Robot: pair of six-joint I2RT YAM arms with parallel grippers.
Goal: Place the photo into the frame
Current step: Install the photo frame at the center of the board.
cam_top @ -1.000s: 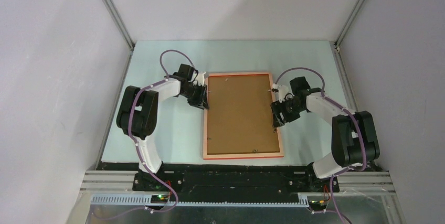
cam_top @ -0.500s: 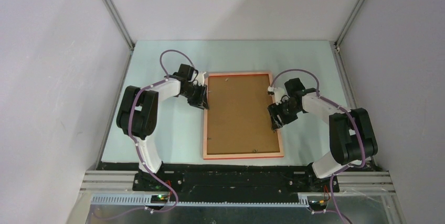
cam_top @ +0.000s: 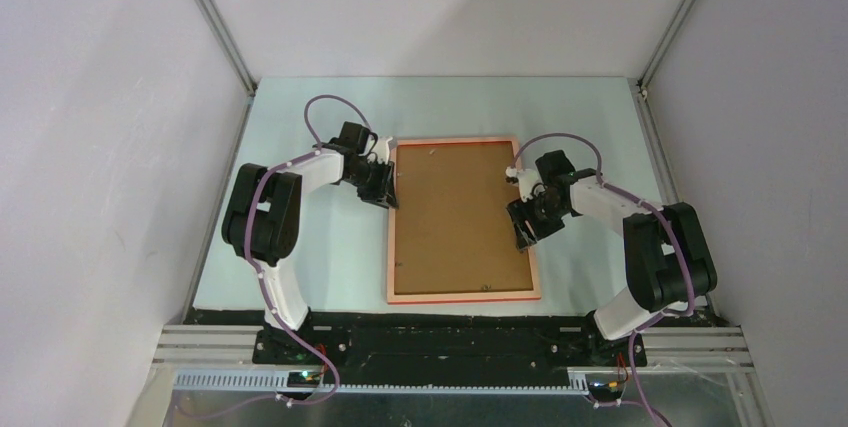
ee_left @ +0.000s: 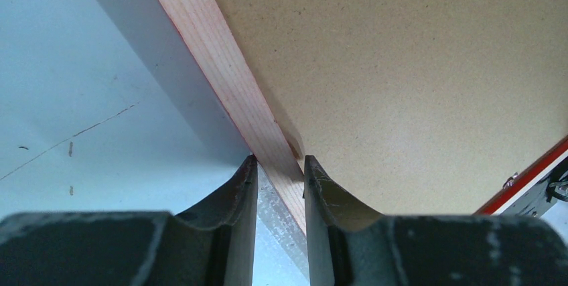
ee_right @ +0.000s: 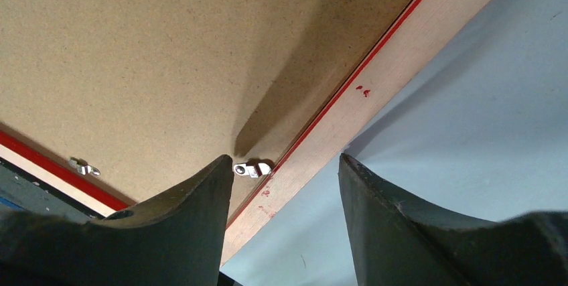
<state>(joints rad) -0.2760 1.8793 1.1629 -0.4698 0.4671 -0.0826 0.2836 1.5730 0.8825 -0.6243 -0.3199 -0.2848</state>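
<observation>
From my overhead view, the frame (cam_top: 463, 296) lies flat and face down in the middle of the pale blue table (cam_top: 580, 117), long sides running away from the arm bases. Its pale wood back edges face up, and a thin red line shows along the outer rim. The brown backing board (cam_top: 460, 215) sits inside it and fills the opening.

The left gripper (cam_top: 383, 190) is at the frame's left rail, towards the far end. On the left wrist camera I see its 2 fingers (ee_left: 244, 185) straddling that wooden rail, 1 on the table side and 1 on the board side. The gap between them is narrow and both tips press against the rail, so I read this gripper as clamped on the frame.

The right gripper (cam_top: 522, 232) is at the right rail, roughly midway along it. Its wrist camera shows the jaws standing wide apart and holding nothing, 1 finger (ee_right: 201, 212) above the backing board and the other above the table, with the rail running between them. A small metal turn clip (ee_right: 253, 169) lies on the board just inside the rail, between the fingertips. A 2nd clip (ee_right: 84, 165) sits at the board's edge near the left of that view. A few small red marks (ee_right: 362, 90) dot the rail's wood.
</observation>
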